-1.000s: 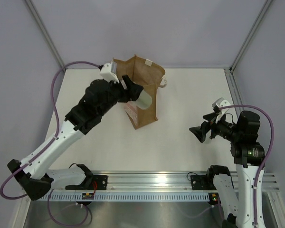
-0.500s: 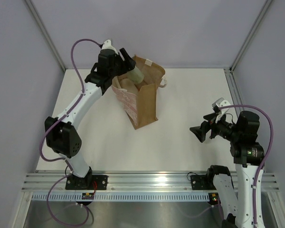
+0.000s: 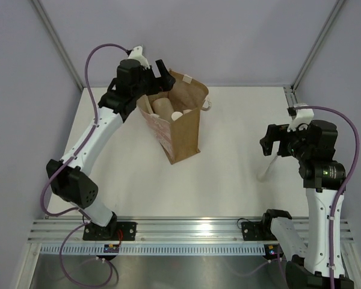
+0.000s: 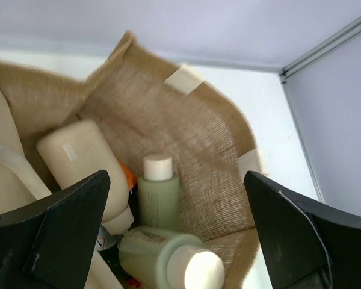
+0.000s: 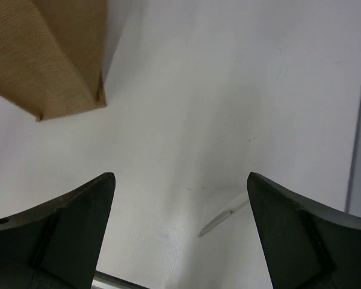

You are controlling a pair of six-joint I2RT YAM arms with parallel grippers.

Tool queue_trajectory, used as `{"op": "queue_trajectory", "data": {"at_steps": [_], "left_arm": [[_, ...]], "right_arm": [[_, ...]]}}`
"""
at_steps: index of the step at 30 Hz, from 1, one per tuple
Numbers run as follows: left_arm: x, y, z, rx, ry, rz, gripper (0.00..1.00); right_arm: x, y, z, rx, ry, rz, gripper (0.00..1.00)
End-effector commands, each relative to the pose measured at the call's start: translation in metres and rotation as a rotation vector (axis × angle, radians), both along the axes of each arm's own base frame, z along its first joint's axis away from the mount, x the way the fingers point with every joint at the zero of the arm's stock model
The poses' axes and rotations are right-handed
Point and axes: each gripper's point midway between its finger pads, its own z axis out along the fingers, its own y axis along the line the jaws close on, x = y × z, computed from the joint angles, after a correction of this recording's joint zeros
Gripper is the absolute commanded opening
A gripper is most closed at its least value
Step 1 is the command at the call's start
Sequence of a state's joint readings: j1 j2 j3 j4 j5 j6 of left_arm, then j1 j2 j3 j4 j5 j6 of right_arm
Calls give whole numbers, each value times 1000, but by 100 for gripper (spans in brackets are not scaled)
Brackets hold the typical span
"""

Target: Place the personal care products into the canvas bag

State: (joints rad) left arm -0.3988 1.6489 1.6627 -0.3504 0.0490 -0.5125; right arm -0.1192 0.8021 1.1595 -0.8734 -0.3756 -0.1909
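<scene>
Several personal care bottles, among them a cream cylinder [image 4: 84, 156] and a pale green bottle [image 4: 158, 198], lie jumbled inside the canvas bag [image 3: 183, 129], directly beneath the left tool [image 4: 175, 198]. That tool hangs over the bag's mouth, fingers spread and empty, placed, it seems, for dropping items straight in. One thin clear tube [image 5: 222, 220] lies on the desk [image 3: 228, 180] just below the right tool [image 5: 180, 180], likewise spread wide and empty, seemingly lined up to collect it.

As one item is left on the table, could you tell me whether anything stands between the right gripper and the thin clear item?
Nothing visible does. The right gripper hangs open over the table, and the thin clear item lies alone between its fingers in the wrist view, well apart from the canvas bag.
</scene>
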Motion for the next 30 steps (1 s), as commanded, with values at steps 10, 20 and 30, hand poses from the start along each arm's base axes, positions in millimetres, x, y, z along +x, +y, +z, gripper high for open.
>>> {"op": "queue_trajectory", "data": {"at_steps": [10,20,30], "left_arm": [[-127,67,109,133,-418,-44,99],[-230,110,1,110,-349,-31,99],[-279,125,-50,50,-305,-30,99]], "right_arm": [[-16,-56,-17,57,190,-505,98],[7,-35,-79,162,491,-469,78],[11,-31,-98,182,585,-461,66]]}}
